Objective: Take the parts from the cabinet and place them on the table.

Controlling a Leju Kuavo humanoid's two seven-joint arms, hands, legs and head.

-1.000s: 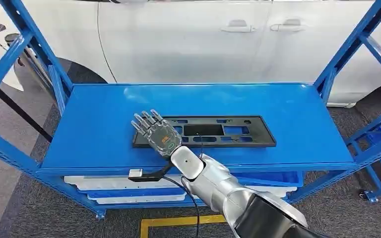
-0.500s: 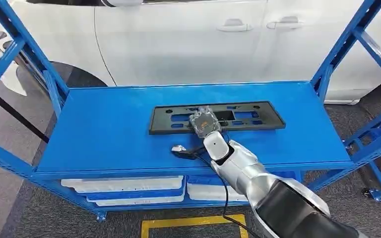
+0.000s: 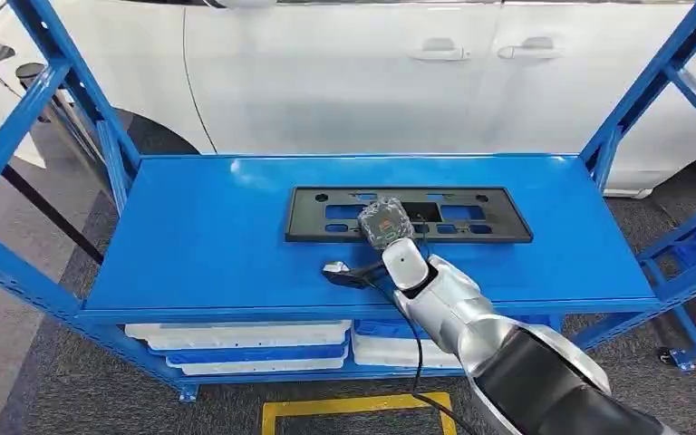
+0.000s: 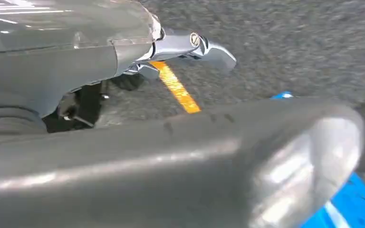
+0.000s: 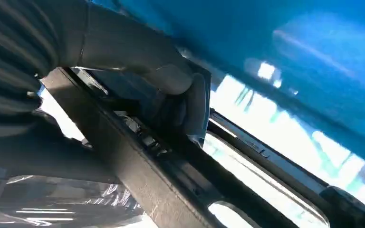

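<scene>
A long black plastic frame [image 3: 471, 227] with rectangular cut-outs lies across the blue cabinet shelf [image 3: 199, 227]. My right hand [image 3: 382, 224] sits at the middle of the frame's near edge, its back toward the camera. In the right wrist view the thumb [image 5: 142, 61] and the darker fingers [image 5: 190, 109] are clamped around the frame's rail [image 5: 142, 185], so it grips the frame. My left hand [image 4: 171, 156] hangs low over grey carpet, a blurred grey thumb across the picture, its fingers stretched out at the top.
A white car [image 3: 344, 72] stands right behind the cabinet. Blue uprights [image 3: 639, 91] and slanted braces [image 3: 18, 136] flank the shelf. White trays [image 3: 245, 340] fill the lower shelf. Yellow tape [image 3: 353, 403] marks the floor in front.
My right hand went from the frame's left end, fingers spread, to its middle and closed on the near edge. The frame now sits further right and back on the shelf.
</scene>
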